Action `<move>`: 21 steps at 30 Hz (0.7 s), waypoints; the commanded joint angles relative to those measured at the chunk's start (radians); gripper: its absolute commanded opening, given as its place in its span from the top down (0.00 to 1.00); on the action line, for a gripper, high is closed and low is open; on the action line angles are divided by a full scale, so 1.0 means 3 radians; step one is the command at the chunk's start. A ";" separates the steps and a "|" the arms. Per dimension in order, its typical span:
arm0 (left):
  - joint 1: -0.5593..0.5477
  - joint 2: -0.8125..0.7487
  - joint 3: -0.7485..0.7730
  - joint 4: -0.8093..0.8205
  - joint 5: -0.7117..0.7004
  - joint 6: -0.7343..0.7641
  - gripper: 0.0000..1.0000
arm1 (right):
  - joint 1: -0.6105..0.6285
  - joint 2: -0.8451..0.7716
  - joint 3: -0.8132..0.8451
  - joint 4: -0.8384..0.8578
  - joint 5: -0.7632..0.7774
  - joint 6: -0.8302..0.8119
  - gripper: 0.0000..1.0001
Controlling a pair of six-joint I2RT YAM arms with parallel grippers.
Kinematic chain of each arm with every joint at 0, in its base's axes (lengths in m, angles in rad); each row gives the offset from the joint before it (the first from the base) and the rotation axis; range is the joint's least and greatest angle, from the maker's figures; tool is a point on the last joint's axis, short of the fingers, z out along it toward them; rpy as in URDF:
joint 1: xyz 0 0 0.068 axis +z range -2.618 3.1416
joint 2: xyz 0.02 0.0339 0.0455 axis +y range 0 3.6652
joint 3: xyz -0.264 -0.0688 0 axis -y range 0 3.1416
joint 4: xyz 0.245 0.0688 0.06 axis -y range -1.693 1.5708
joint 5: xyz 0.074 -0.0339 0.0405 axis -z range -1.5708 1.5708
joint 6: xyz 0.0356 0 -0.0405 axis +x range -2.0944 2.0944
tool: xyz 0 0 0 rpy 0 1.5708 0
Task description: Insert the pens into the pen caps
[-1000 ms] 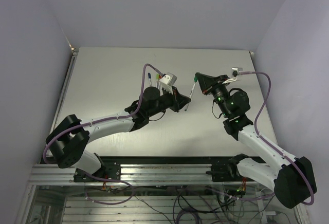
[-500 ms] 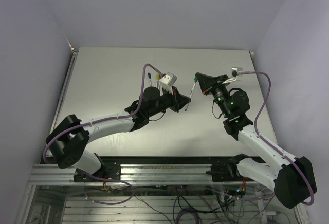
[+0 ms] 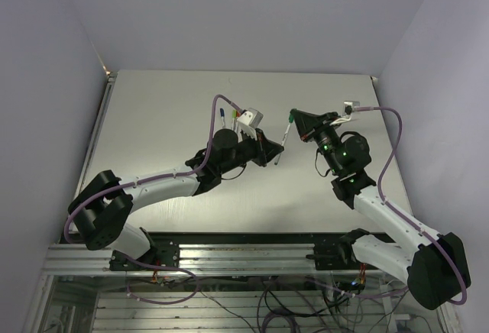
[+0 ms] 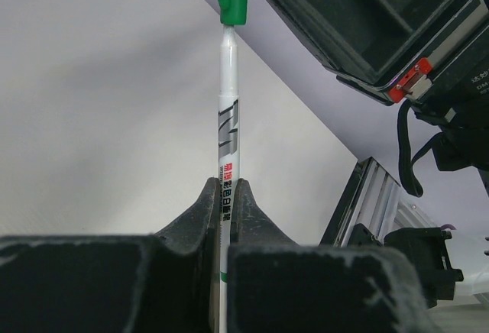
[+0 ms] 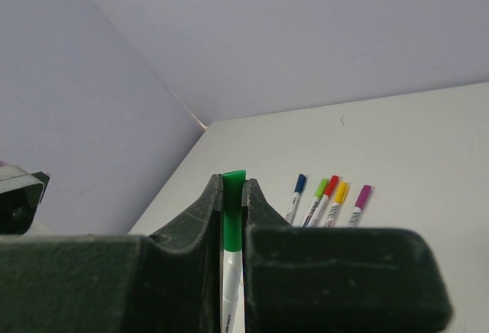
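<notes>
- Pen point(image 4: 228, 138), white-barrelled with grey and red print, is pinched between the left fingers point(image 4: 200, 214). It is held off the worktop point(image 3: 153, 119), between the two arms.
- Its narrow end is met by the green cap point(image 5: 232, 211), which is clamped between the right fingers point(image 5: 200, 218). How deep the tip sits inside cannot be told.
- In the left wrist view, the black body point(image 4: 359, 20) behind the right fingers is seen close to the cap, up and to the right.
- Farther off, a row of capped pens point(image 5: 331, 186) is laid side by side on the worktop. Blue, light green, red, yellow and magenta caps are seen from the right wrist.
- From above, part of that row is covered by the left wrist and its white camera housing point(image 3: 249, 119). Only a blue and a yellowish end are made out clearly.
- Against the views of a second and half a second ago, no shift is found in either arm, the pen or the cap.
</notes>
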 commanded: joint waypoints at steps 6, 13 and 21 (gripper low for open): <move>-0.0018 -0.0093 0.0009 0.0139 0.0000 0.0058 0.93 | -0.0007 0.0030 -0.0030 0.0029 0.0023 -0.0049 1.00; -0.0016 -0.0069 -0.0037 0.0265 -0.0080 -0.0001 0.93 | -0.0008 0.0040 -0.0050 0.0021 -0.0129 0.0035 1.00; -0.0013 -0.0061 -0.0157 0.0662 -0.0372 -0.0125 0.93 | -0.0008 0.0081 -0.0156 -0.0042 -0.0674 0.0168 1.00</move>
